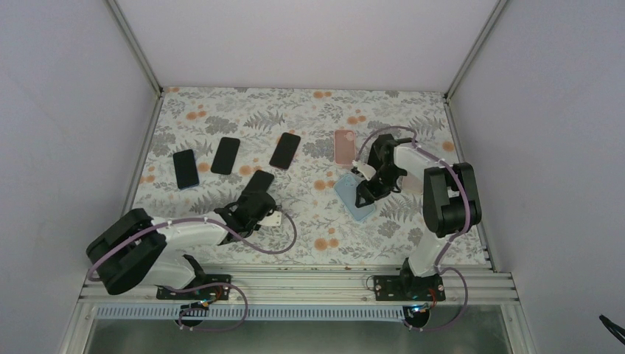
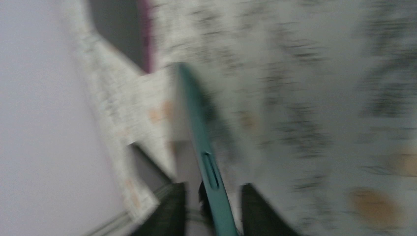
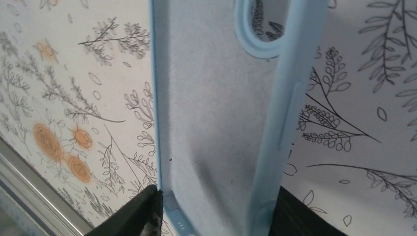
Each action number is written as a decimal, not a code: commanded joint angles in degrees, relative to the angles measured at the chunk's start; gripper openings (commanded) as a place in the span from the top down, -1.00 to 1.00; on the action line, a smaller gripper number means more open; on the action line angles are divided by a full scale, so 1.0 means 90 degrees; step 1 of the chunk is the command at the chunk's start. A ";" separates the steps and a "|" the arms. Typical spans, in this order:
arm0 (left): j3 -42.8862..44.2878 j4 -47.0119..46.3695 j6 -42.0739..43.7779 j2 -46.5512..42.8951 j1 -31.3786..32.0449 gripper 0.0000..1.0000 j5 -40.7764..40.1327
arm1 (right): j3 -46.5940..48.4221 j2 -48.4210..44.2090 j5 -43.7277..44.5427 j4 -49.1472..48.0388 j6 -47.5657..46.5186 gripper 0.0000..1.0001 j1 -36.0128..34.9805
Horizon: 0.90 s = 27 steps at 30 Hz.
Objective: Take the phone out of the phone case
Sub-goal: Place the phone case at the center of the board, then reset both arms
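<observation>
1. White-walled booth around a floral-print table.
2. Bolted at the near edge: left arm, bent low and reaching toward the middle; right arm, folded over and reaching inward.
3. Right of centre, lying flat on the table: light blue phone case, pale lining up, nothing inside, print visible through the camera cutout.
4. Just left of centre, at the left arm's tip: phone, dark-faced, out of the case and well apart from it; seen edge-on and teal-rimmed in the blurred left wrist view.
5. Farther back on the left, in a loose row: three black phones; beyond the case, a pink phone case.
6. Left gripper: fingers spread, the phone's edge between them with a gap on each side.
7. Right gripper: dark fingers straddling the case's near end, one at each long wall; impossible to tell whether pressing or merely alongside.
</observation>
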<state>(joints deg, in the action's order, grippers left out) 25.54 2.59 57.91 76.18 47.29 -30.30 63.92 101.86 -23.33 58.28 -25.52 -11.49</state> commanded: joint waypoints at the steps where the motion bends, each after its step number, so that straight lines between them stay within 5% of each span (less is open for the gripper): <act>1: 0.0270 0.1676 -0.0802 -0.0246 0.0156 -1.00 0.1224 | 0.0083 -0.0060 0.0355 0.0053 0.0151 -0.32 0.0027; 2: 0.0561 0.2227 -0.0965 -0.0344 0.0151 -1.00 0.1807 | 0.0071 -0.0193 0.0550 0.0051 0.0184 -0.82 0.0032; 3: 0.0867 0.2868 -0.1125 -0.0423 0.0149 -1.00 0.2163 | 0.0064 -0.0345 0.0844 0.0074 0.0232 -0.97 0.0027; 10: 0.3597 0.5387 -0.1767 -0.0862 -0.0286 -1.00 0.4093 | 0.0813 -0.1992 0.3676 0.0404 0.0966 -1.00 0.0038; 14: 0.4157 0.4278 -0.1851 -0.1686 -0.1695 -1.00 0.3305 | 0.0991 -0.3375 0.4437 -0.0465 0.1072 -1.00 0.0125; 19: 0.4090 0.2802 -0.2643 -0.2282 -0.4521 -1.00 0.3336 | -0.0199 -0.5165 0.5316 -0.2945 0.1520 -1.00 0.0338; 22: 0.3475 0.2074 -0.3217 -0.2737 -0.5712 -1.00 0.3327 | -0.1133 -0.5757 0.6217 -0.4427 0.1610 -0.99 0.0810; 27: 0.2020 0.1063 -0.3821 -0.3648 -0.6796 -1.00 0.2919 | -0.2997 -0.6259 0.5737 -0.6512 0.1221 -1.00 0.1226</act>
<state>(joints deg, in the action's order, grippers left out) 51.40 20.23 30.35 48.10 -9.30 -2.33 46.87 46.02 27.05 17.02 -14.06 -2.26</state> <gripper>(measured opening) 0.995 0.997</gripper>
